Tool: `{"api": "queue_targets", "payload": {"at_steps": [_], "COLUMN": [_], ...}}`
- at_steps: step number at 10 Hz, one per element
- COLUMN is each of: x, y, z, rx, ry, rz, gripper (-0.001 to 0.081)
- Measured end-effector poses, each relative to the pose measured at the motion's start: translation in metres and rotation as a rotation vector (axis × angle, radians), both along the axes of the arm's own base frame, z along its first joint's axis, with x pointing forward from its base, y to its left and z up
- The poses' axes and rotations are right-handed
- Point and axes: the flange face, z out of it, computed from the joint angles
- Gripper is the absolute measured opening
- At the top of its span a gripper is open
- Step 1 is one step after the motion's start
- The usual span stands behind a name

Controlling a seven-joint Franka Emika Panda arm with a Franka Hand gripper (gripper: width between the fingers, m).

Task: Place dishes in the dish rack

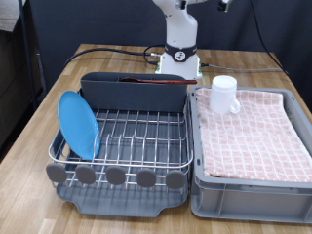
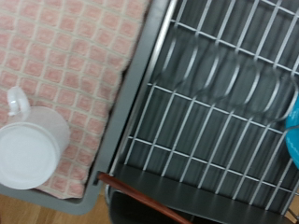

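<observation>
The bright-blue plate (image 1: 78, 124) stands on edge in the dish rack (image 1: 125, 188) at the exterior view's left; its rim shows in the wrist view (image 2: 292, 126). The reddish-brown wooden spoon (image 1: 154, 82) lies across the rack's tall back compartment and also shows in the wrist view (image 2: 140, 191). The small white mug (image 1: 225, 94) stands upside down on the pink checked cloth (image 1: 255, 132) in the grey bin, outside the rack. The wrist view looks down on the mug (image 2: 33, 147) and the rack's wire grid (image 2: 215, 93). The gripper's fingertips show at the exterior view's top edge.
The grey bin (image 1: 249, 182) sits against the rack on the exterior view's right. The robot's base (image 1: 178, 44) stands behind the rack at the table's far edge, with black cables running beside it. Bare wooden table lies to the left of the rack.
</observation>
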Motion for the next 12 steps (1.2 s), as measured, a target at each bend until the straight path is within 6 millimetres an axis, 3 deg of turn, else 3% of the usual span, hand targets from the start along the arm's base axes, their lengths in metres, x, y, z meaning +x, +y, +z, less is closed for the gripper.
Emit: {"api": "queue_targets", "payload": {"at_steps": [5, 8, 12], "x": [-0.025, -0.034, -0.031], "y": [0.057, 0.072, 0.091], "z": [-0.020, -0.031, -0.068], "rx": [0.061, 0.049, -0.006], "ry": [0.061, 0.088, 0.215], "rz": [0.030, 0.085, 0.217], "gripper": [0.0802, 0.0802, 0.0802]}}
